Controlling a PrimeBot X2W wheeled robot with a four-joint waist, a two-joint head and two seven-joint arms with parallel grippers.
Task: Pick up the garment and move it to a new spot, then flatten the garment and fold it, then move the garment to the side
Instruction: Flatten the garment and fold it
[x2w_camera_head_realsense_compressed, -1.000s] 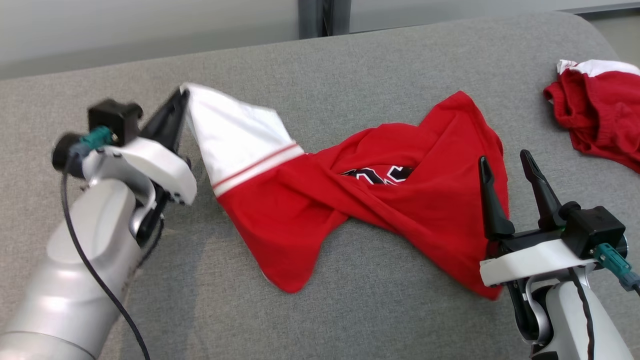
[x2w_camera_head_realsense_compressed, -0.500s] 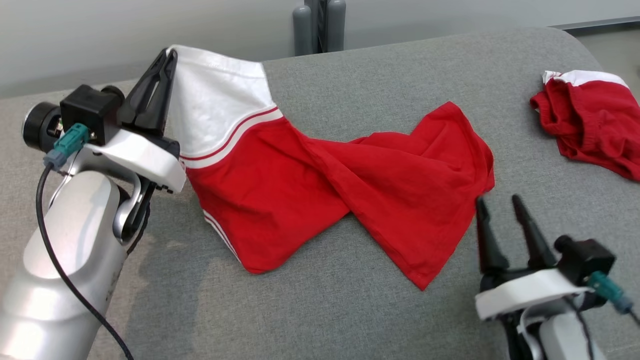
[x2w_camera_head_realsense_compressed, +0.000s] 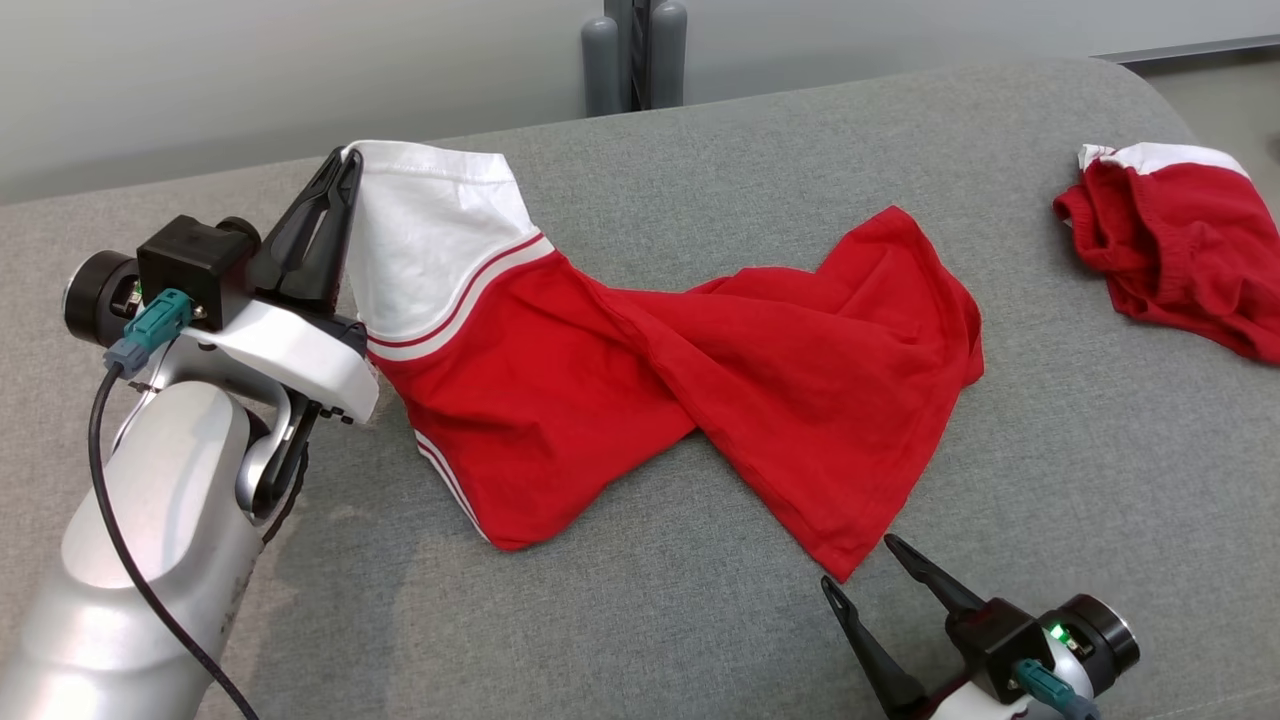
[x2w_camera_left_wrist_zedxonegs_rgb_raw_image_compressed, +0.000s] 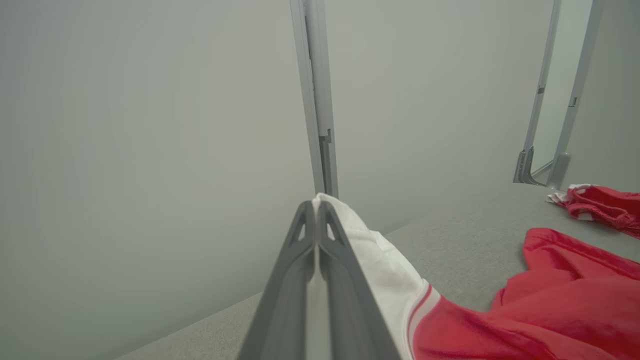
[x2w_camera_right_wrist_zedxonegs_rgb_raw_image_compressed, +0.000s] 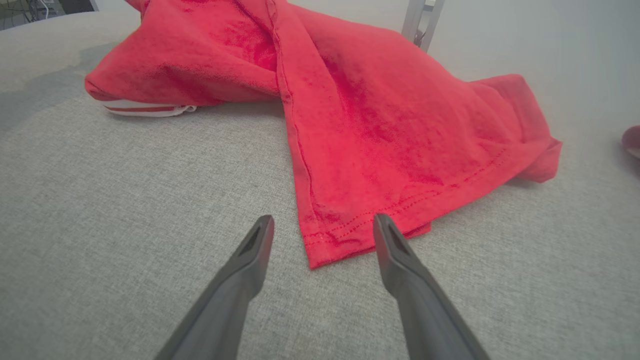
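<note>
Across the grey cushion (x2w_camera_head_realsense_compressed: 600, 640) the red garment (x2w_camera_head_realsense_compressed: 700, 370) is lying twisted, its long axis running from the left gripper (x2w_camera_head_realsense_compressed: 343, 165) down towards the right gripper (x2w_camera_head_realsense_compressed: 859, 561). The left is pinching the white sleeve (x2w_camera_head_realsense_compressed: 430, 230) clear of the cushion. The right is gaping wide and empty, with the hem corner (x2w_camera_right_wrist_zedxonegs_rgb_raw_image_compressed: 320, 250) lying just ahead between its tips.

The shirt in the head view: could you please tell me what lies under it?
The grey cushion shows around the shirt and presumably continues beneath. Anything under its twisted red folds is covered; the left gripper holds its white end raised.
</note>
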